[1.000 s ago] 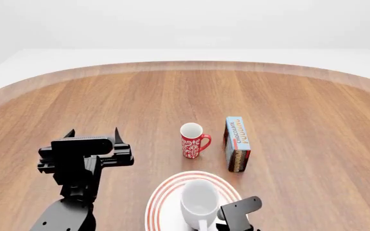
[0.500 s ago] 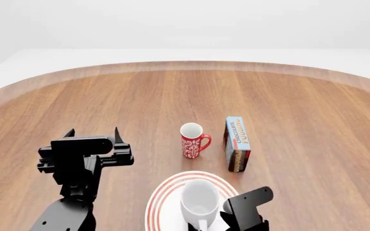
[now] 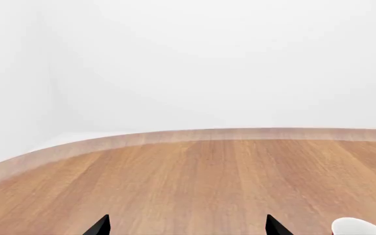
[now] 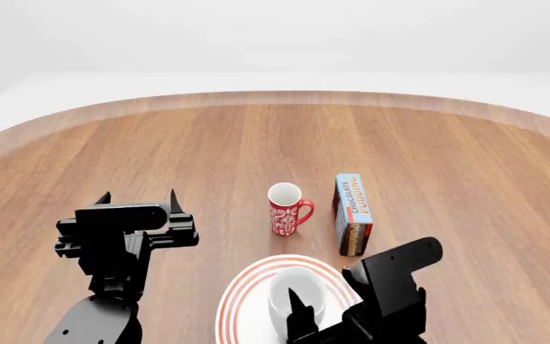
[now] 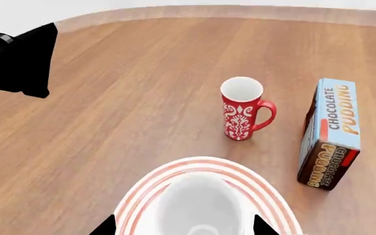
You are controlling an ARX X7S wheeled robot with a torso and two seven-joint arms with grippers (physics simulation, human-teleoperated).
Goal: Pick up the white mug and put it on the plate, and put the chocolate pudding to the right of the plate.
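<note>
**Mug down, pudding next**

White mug (image 4: 296, 295) sits on plate (image 4: 241, 290). Right gripper (image 4: 299, 322) is spread wide over it, empty. Left gripper (image 4: 137, 203) is spread, idle. Chocolate pudding (image 4: 352, 213) stands behind plate's right edge, near red mug (image 4: 286, 208). Lift clear, grip box's narrow sides.

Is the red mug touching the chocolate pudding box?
Apart. In the right wrist view, bare wood shows between the red mug's handle and the chocolate pudding box; the head view shows the same gap.
</note>
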